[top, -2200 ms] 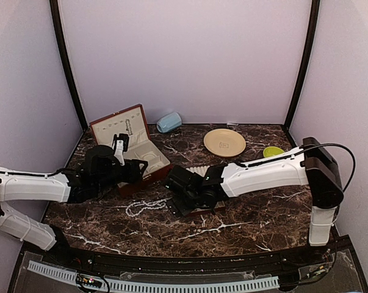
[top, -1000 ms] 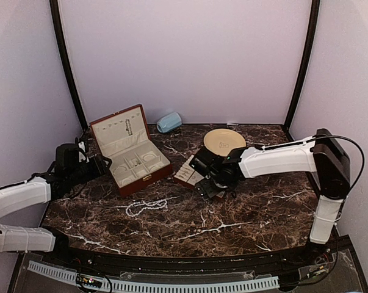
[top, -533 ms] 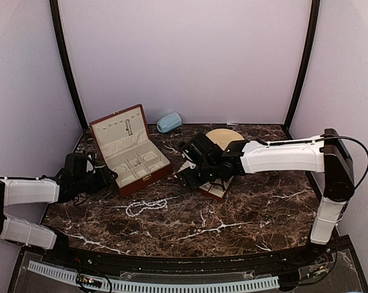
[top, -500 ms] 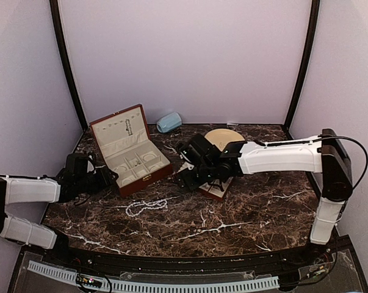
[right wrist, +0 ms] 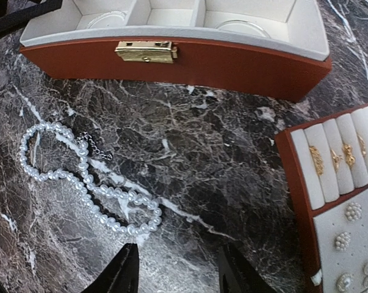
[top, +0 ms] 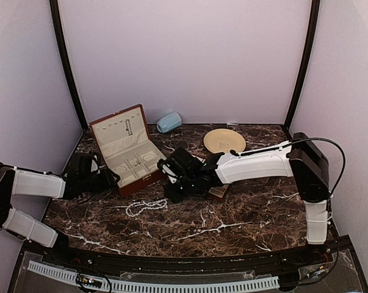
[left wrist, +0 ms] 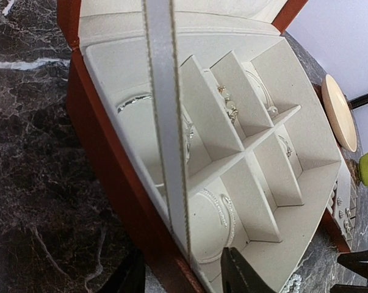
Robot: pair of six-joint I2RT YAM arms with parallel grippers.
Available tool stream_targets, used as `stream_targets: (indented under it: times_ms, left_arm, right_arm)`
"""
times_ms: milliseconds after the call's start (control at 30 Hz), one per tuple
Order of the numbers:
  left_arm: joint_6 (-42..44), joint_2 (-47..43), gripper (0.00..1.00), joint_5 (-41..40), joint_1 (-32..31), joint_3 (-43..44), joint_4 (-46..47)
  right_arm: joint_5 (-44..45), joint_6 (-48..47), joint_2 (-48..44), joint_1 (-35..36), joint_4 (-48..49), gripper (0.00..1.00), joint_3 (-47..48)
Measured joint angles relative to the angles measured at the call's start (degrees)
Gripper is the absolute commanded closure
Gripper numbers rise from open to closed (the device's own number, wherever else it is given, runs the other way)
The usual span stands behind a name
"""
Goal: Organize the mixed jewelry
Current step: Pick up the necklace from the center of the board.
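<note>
Plainly, with the left gripper (left wrist: 184, 278) beside the box (top: 141, 181) and the right gripper (right wrist: 179, 271) just beside the pearl strand (right wrist: 89, 183) lying loose toward the desk's (top: 251, 213) front edge, both half-spread and empty, a shallow pinch could snag 1 loop and drag it; no writing is readable.

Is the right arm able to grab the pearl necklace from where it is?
Probably yes: the right gripper hovers open just above the pearl necklace, with only bare marble tabletop between them.
</note>
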Motion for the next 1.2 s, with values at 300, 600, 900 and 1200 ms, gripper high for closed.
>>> stream_targets:
  times_ms: [300,600,900,1200]
  left_arm:
    - [1.55,0.22,0.59,-0.31,-0.02,0.33,-0.04]
    - [2.60,0.28,0.64,0.04,-0.07,0.42,0.15]
    - [4.07,0.48,0.66,0.04,-0.04,0.66,-0.02]
    - [7.32,2.29,0.69,-0.44,0.00,2.21,0.37]
  right_arm:
    - [-0.79,-0.09,5.75,1.31,1.51,0.69,3.58]
    - [1.60,-1.84,9.90,2.14,0.76,0.76,6.49]
    - [4.04,-3.65,10.99,2.27,-1.33,0.91,8.04]
    - [6.38,-3.67,11.47,2.36,-1.20,1.00,8.72]
